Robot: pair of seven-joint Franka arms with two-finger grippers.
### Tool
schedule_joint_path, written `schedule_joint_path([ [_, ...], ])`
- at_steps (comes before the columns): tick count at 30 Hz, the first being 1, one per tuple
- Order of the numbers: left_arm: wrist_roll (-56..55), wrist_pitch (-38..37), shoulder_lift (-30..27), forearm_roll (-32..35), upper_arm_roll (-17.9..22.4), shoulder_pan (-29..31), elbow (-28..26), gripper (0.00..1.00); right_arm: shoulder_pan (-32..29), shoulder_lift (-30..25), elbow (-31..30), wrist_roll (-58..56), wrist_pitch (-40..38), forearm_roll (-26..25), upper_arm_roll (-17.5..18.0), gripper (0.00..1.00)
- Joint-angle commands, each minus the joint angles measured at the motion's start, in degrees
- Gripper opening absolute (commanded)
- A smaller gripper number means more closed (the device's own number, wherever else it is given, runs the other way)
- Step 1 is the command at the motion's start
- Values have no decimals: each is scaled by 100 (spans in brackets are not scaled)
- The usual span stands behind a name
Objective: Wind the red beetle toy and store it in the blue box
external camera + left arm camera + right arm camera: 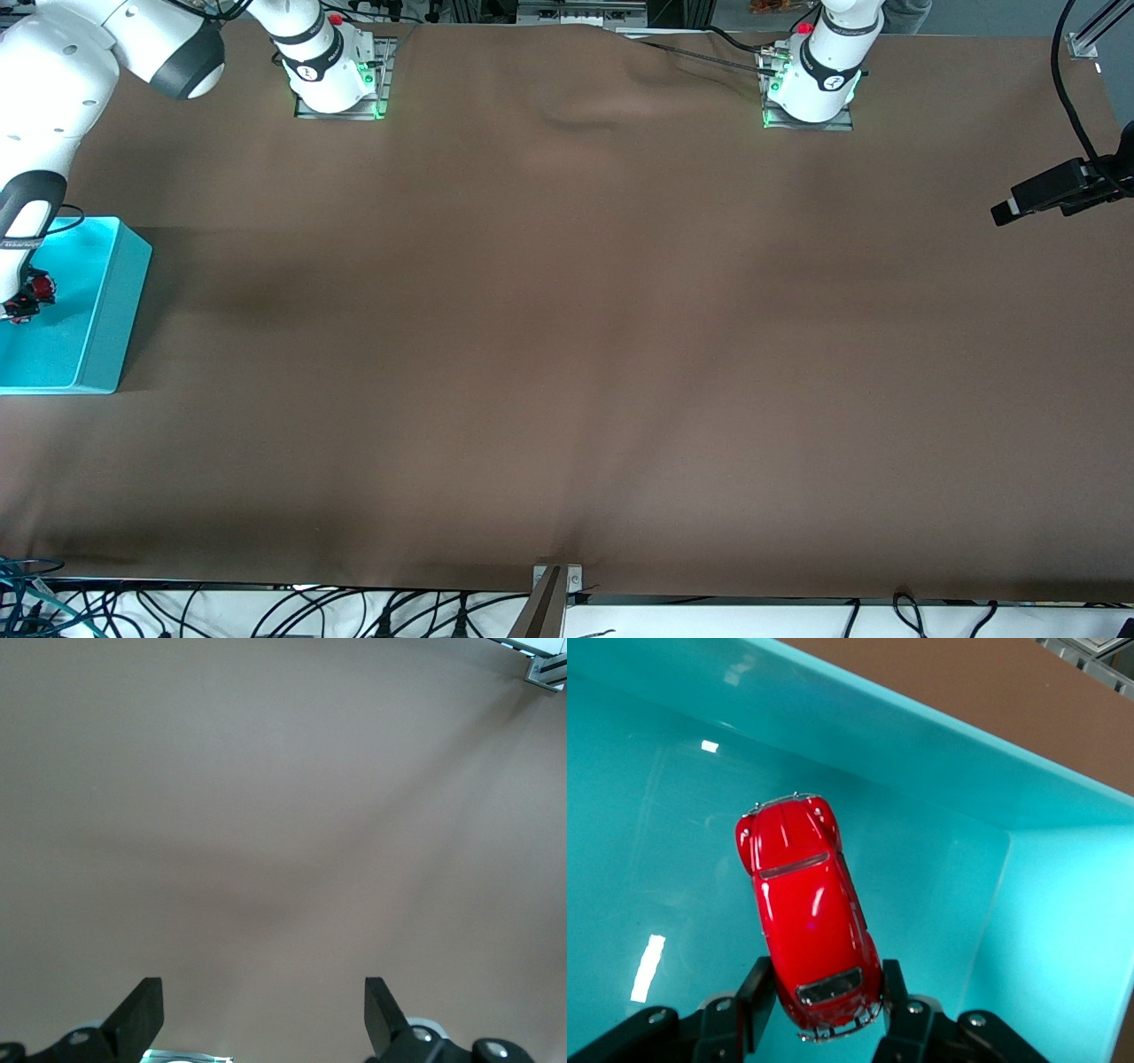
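Note:
The red beetle toy (pixel 806 912) hangs nose down inside the blue box (pixel 921 753), with my right gripper (pixel 828 983) shut on its rear flanks. In the front view the toy (pixel 35 288) and right gripper (pixel 25 299) are over the cyan inside of the blue box (pixel 106 310), which stands at the right arm's end of the table. Whether the toy touches the box floor I cannot tell. My left gripper (pixel 263 988) is open and holds nothing, above bare brown cloth; it is at the right edge of the front view.
Brown cloth (pixel 567 354) covers the table, with wrinkles near the arm bases. My black left gripper juts in at the left arm's end. Cables (pixel 266 611) and a metal bracket (pixel 554 585) line the edge nearest the front camera.

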Motion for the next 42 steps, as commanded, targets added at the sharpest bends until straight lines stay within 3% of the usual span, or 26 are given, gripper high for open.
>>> schedule_joint_path([
  [1, 39, -7, 40, -87, -25, 35, 94, 100, -10, 17, -40, 130, 146, -90, 44, 61],
  [3, 39, -7, 40, -87, -25, 35, 95, 100, -1, 35, -31, 227, 181, -90, 44, 67],
  [4, 39, -7, 40, -78, -25, 35, 95, 100, 17, 44, -31, 305, 207, -90, 44, 88],
  [18, 39, -7, 154, -78, -25, 35, 77, 100, 34, 9, 30, 298, 216, -107, -17, 88],
  [30, -40, 467, 409, 106, -8, 27, -37, 100, 192, -44, 127, 122, 50, -151, -404, 85],
  [42, -32, 731, 708, 581, -8, 18, -37, 100, 245, -62, 777, -54, -837, -72, -1001, 83],
])
